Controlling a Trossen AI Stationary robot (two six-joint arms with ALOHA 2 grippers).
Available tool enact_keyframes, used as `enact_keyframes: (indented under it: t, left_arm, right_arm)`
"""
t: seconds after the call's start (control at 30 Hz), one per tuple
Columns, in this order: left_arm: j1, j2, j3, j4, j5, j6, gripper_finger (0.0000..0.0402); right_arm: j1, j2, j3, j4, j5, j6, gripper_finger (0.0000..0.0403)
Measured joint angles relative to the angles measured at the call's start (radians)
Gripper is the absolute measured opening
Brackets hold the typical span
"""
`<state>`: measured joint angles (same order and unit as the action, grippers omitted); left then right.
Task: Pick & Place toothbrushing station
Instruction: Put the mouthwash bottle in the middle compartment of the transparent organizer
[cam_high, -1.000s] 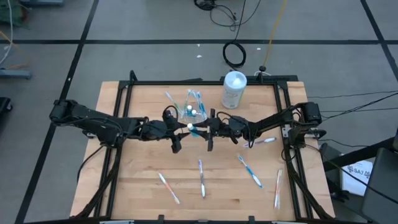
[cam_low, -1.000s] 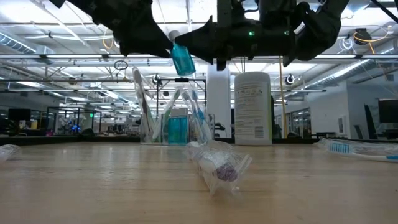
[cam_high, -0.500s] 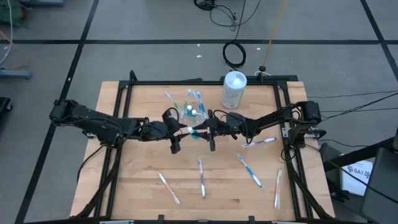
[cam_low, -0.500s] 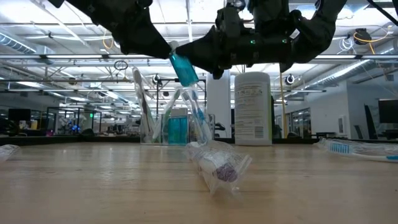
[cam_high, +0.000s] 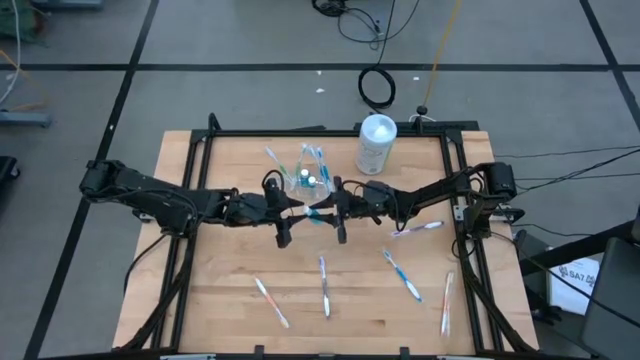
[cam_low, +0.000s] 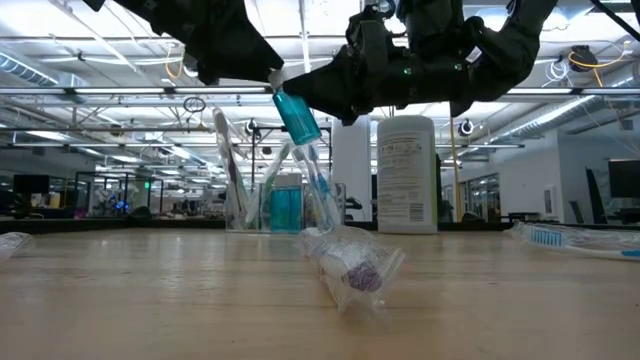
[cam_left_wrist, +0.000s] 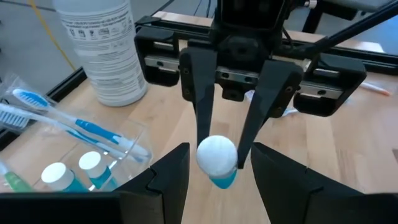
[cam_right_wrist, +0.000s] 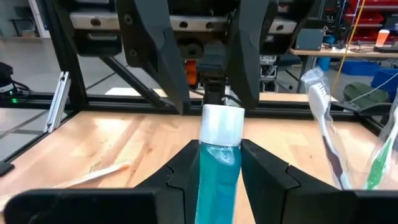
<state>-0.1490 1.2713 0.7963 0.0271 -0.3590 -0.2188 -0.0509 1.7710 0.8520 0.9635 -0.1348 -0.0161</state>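
**Small mouthwash bottle held between two grippers above the bench**

The right gripper (cam_right_wrist: 219, 163) is closed on the blue-green body of a small mouthwash bottle, holding it in the air over the middle of the bench (cam_high: 220, 300), white cap pointing at the left arm. The left gripper (cam_left_wrist: 219, 177) faces it with its fingers spread on either side of the cap, not visibly pressing it. This looks like a handover, or a joint lowering toward the clear tumbler (cam_high: 310, 176), which stands just behind the pair and already holds toothbrushes (cam_left_wrist: 68, 124) and two capped bottles (cam_left_wrist: 74, 171).

To do this step well, the left gripper should probably close squarely on the cap or neck before the right one lets go, since the bottle hangs tilted and could swing or drop. If the tumbler is the goal, the bottle needs to come nearer upright and enter beside the brush handles without knocking them. More toothbrushes (cam_high: 323, 284) lie scattered on the near part of the bench, and a white lidded container (cam_high: 376, 145) stands beside the tumbler; both are best kept clear of.
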Motion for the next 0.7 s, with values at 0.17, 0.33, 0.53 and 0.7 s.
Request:
enact_keyframes:
  t: [0.17, 0.33, 0.53, 0.7]
  left_arm:
    - [0.01, 0.018, 0.0, 0.024, -0.004, -0.055, 0.0177]
    - [0.024, 0.039, 0.0, 0.082, 0.007, -0.081, 0.0177]
    - [0.024, 0.059, 0.0, 0.117, 0.007, -0.074, 0.0177]
    - [0.027, 0.062, 0.0, 0.12, 0.022, -0.076, 0.0177]
  right_arm:
    - [0.002, 0.0, 0.0, 0.043, 0.003, 0.002, 0.0096]
    - [0.016, 0.0, 0.001, 0.053, 0.006, -0.023, 0.0096]
    - [0.022, 0.0, 0.006, 0.046, 0.011, -0.049, 0.0096]
    - [0.022, 0.0, 0.005, 0.049, 0.009, -0.051, 0.0096]
